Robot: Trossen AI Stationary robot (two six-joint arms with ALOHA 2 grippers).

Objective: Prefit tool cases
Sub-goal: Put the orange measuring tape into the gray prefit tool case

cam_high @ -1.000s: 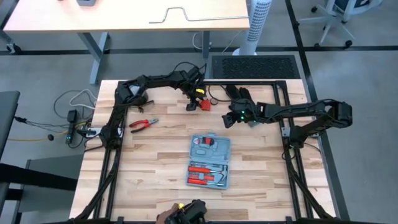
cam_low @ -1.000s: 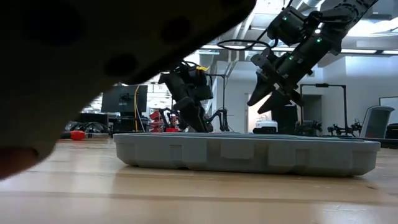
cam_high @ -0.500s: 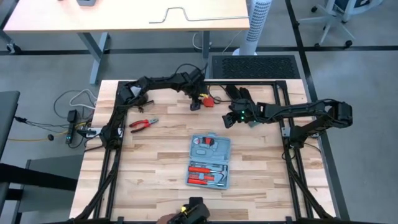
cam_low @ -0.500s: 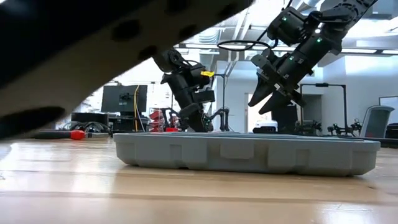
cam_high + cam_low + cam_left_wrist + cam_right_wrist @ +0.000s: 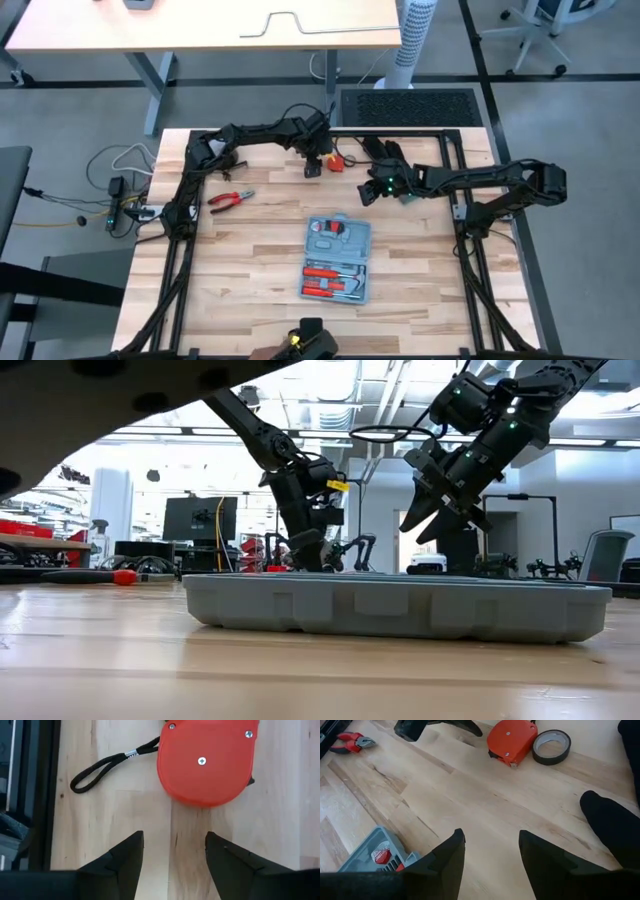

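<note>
High view: tool case [image 5: 337, 259] lying open mid-table; pliers [image 5: 230, 199] to its far left.
Low view: case in front; right gripper [image 5: 432, 520] raised, fingers spread.
Left wrist view: left gripper [image 5: 174, 852] spread, just short of red tape measure [image 5: 206, 760].
Right wrist view: tape roll [image 5: 551, 746] beside the tape measure.

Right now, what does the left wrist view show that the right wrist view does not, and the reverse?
Only the left wrist view shows the black cord loop attached to the round orange-red plastic tape measure, which lies apart from the open left end effector.

Only the right wrist view shows the dark tape roll, the red-handled pliers, a corner of the open blue-grey plastic tool case and the open right end effector.

Both show the tape measure and the light wooden table.
</note>
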